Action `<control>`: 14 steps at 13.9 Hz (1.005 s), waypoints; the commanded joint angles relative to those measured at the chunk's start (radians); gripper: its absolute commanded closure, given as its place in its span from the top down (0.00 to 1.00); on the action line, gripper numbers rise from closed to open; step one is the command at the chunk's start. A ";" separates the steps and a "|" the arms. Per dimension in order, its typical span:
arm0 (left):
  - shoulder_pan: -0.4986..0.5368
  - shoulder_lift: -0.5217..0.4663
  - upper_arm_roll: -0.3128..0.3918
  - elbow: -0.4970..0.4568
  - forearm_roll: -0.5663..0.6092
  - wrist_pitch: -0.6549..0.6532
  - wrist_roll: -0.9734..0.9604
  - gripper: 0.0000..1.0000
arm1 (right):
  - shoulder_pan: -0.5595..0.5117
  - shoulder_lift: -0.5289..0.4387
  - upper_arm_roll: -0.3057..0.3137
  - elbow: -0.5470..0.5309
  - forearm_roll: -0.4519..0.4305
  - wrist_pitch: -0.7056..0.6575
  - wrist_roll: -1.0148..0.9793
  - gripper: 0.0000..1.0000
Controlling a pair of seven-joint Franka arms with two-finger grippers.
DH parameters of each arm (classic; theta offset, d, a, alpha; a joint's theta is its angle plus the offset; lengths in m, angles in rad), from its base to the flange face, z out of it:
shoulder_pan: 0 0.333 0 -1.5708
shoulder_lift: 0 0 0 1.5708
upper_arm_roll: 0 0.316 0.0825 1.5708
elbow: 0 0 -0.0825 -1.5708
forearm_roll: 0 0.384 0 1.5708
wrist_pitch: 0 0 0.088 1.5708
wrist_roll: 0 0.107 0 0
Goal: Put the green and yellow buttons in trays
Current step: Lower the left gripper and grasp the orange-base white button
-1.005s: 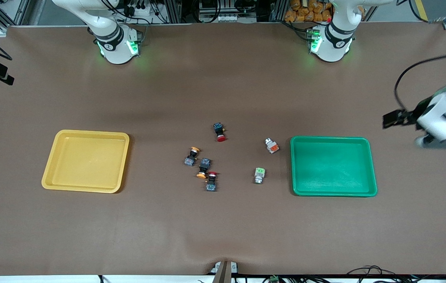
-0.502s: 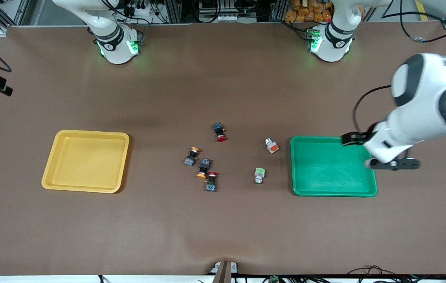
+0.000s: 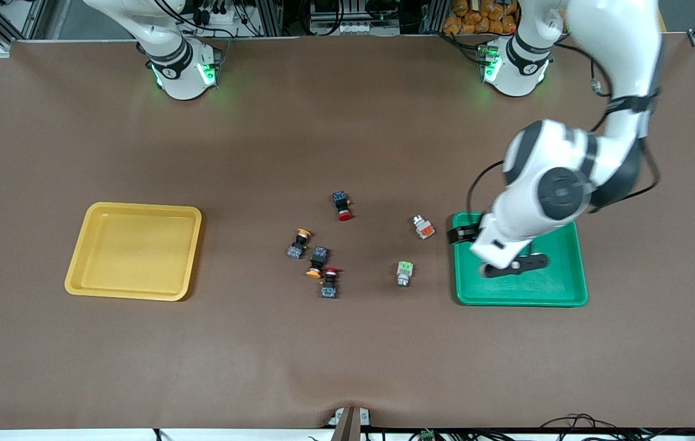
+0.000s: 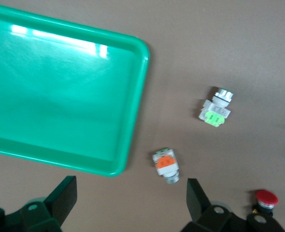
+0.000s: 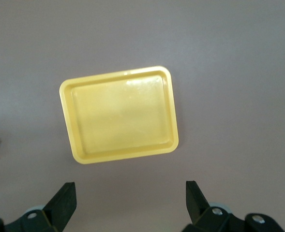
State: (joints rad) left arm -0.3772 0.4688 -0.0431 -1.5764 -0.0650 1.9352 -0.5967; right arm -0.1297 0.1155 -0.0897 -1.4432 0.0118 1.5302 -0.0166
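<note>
The green tray (image 3: 518, 301) lies toward the left arm's end and the yellow tray (image 3: 139, 209) toward the right arm's end. Between them lie a white-bodied button with a green block (image 3: 404, 272), one with an orange block (image 3: 424, 227), and two black buttons with yellow-orange caps (image 3: 300, 242) (image 3: 316, 263). My left gripper (image 3: 511, 265) hangs open and empty over the green tray. In the left wrist view (image 4: 130, 193) the orange-block button (image 4: 165, 164), the green-block button (image 4: 216, 112) and the green tray (image 4: 60, 96) show. My right gripper (image 5: 130, 193) is open and empty, high beside the yellow tray (image 5: 120, 116).
Two black switches with red caps (image 3: 342, 206) (image 3: 329, 282) lie among the buttons; one shows in the left wrist view (image 4: 266, 198). Both trays hold nothing. The brown table cover is bare around the trays.
My left arm has swung in from the left arm's end of the table to over the green tray. The buttons and trays have not moved.
</note>
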 commanded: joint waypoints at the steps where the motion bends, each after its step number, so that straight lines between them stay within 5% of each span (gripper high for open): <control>1: -0.045 0.011 0.008 -0.072 -0.001 0.104 -0.078 1.00 | -0.004 0.078 0.016 0.089 -0.003 -0.019 0.003 1.00; 6: -0.101 0.020 0.009 -0.261 -0.001 0.369 -0.191 1.00 | 0.051 0.141 0.021 0.089 0.005 0.014 0.053 1.00; 14: -0.131 0.114 0.009 -0.271 0.007 0.451 -0.276 1.00 | 0.180 0.256 0.019 0.087 0.000 0.131 0.285 1.00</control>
State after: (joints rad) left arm -0.4989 0.5680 -0.0403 -1.8404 -0.0649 2.3427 -0.8401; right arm 0.0190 0.3319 -0.0671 -1.3920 0.0153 1.6507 0.1989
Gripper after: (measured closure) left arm 0.000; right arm 0.000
